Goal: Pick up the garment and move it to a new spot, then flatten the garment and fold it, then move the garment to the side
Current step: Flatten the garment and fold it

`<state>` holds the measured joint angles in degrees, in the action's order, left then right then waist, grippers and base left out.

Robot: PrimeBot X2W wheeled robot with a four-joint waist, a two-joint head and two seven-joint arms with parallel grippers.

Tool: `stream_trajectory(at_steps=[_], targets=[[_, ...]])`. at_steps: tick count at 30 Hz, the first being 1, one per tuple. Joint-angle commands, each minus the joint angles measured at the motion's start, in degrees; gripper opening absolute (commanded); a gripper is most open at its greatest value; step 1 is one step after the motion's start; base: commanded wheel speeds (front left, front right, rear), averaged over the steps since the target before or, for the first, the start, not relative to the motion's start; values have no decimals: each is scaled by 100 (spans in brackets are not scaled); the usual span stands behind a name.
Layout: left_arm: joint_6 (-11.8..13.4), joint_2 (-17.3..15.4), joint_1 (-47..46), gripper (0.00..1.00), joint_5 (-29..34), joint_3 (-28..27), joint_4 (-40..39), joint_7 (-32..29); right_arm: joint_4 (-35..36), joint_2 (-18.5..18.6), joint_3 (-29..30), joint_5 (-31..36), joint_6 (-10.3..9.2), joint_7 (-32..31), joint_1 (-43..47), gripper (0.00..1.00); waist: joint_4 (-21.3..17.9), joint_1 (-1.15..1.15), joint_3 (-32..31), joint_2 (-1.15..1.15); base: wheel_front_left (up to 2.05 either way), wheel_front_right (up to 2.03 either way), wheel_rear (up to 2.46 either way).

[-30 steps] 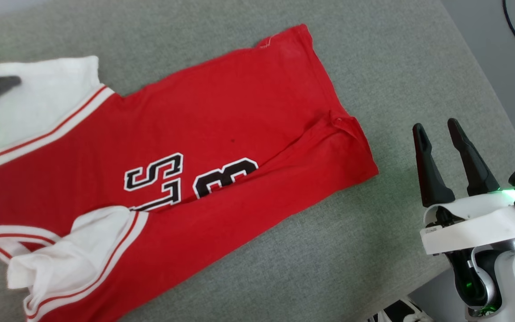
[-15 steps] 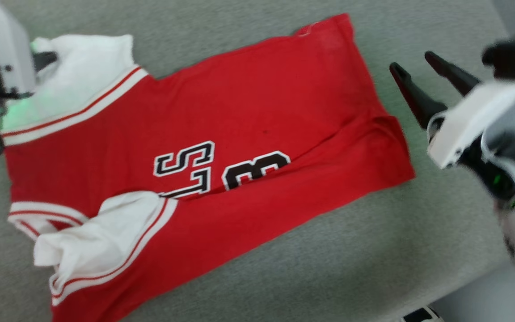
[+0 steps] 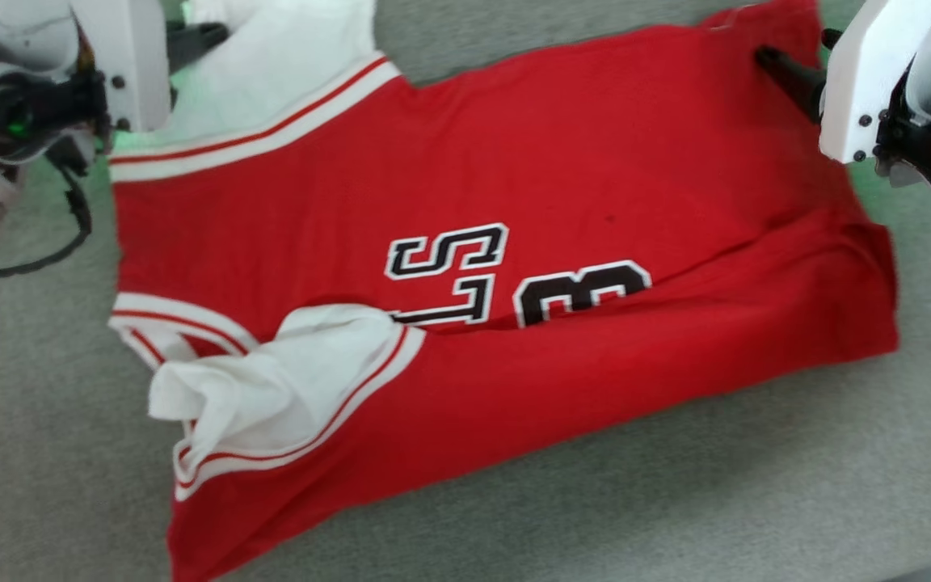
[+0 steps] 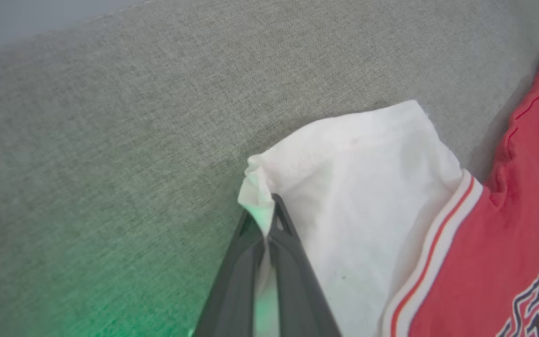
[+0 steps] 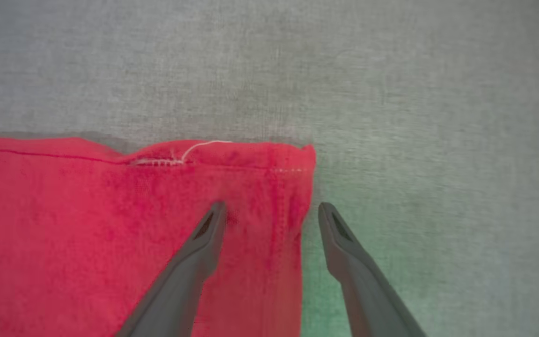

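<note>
Flattening, probably: left gripper pinches a sleeve of the shirt; right gripper gapes astride the hem; next, clamp.

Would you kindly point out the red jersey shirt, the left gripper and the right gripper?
red jersey shirt point(image 3: 595, 162): head view, red body panel.
left gripper point(image 4: 265, 220): left wrist view, between its shut fingertips.
right gripper point(image 5: 273, 206): right wrist view, between its open fingertips.
</note>
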<state>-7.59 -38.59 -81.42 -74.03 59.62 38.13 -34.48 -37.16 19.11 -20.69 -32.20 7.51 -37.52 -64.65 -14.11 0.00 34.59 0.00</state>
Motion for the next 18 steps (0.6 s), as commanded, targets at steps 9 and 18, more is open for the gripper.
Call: stream_trajectory(at_steps=[9,18], targets=[[30,36,201,0,-210,329,3,281,-722,-28,-230,-161,-2,171,-277,0,402,0,11,0,0,0,0],[16,104,622,0,-592,417,-732,1314,-332,450,-606,-600,-4,883,255,0,739,0,-1044,0,0,0,0]])
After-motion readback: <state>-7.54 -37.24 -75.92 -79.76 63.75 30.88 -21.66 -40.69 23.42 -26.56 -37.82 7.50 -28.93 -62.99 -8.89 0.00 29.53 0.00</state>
